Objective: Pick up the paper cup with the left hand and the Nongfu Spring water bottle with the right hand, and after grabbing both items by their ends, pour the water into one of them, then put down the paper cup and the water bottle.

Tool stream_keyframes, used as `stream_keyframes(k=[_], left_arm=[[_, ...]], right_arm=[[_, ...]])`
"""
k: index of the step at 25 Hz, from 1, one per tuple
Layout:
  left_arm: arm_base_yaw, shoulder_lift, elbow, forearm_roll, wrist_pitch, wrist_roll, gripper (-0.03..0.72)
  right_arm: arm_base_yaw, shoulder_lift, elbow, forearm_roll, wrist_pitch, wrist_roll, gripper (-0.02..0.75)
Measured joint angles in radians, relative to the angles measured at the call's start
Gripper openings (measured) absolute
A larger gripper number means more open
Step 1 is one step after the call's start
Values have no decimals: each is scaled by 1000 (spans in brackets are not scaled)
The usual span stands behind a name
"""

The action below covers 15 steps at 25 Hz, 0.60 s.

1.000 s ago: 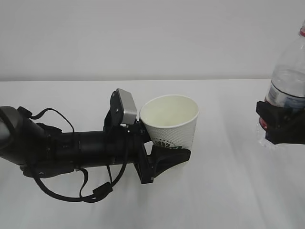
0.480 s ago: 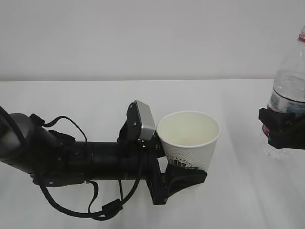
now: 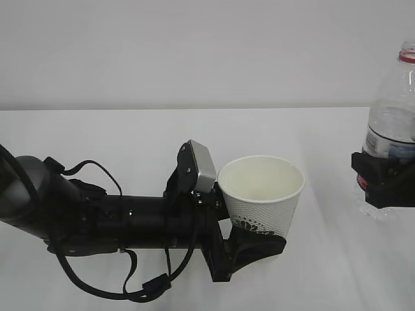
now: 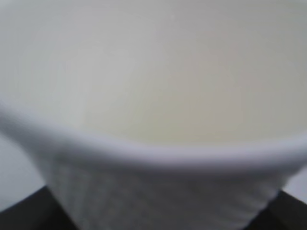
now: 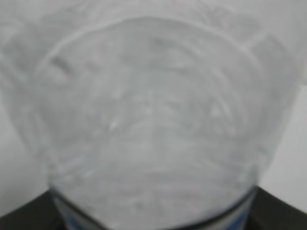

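Note:
My left gripper (image 3: 258, 238) is shut on the lower part of the white paper cup (image 3: 262, 194), which stands upright and open above the table. The cup's inside looks empty, and it fills the left wrist view (image 4: 153, 96) as a blurred white rim and wall. At the right edge of the exterior view my right gripper (image 3: 382, 183) is shut on the Nongfu Spring water bottle (image 3: 392, 120), held upright with its red neck ring on top. In the right wrist view the clear bottle (image 5: 153, 120) fills the picture. I cannot make out any water.
The white table (image 3: 130, 136) runs back to a plain pale wall. The left arm's black body and cables (image 3: 97, 227) lie low across the front left. A gap of bare table separates the cup from the bottle.
The left arm has carried the cup to the right and lower in the view, closer to the bottle. The right gripper and bottle have shifted slightly lower.

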Motion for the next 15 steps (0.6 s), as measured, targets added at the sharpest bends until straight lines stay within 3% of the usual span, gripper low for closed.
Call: stream_keyframes(k=[5, 15], left_arm=[[0, 0, 0, 0, 0, 0, 545], [0, 0, -6, -2, 26, -2, 544]], right_arm=[[0, -62, -57, -45, 182, -7, 442], [0, -77, -97, -62, 214, -115, 442]])
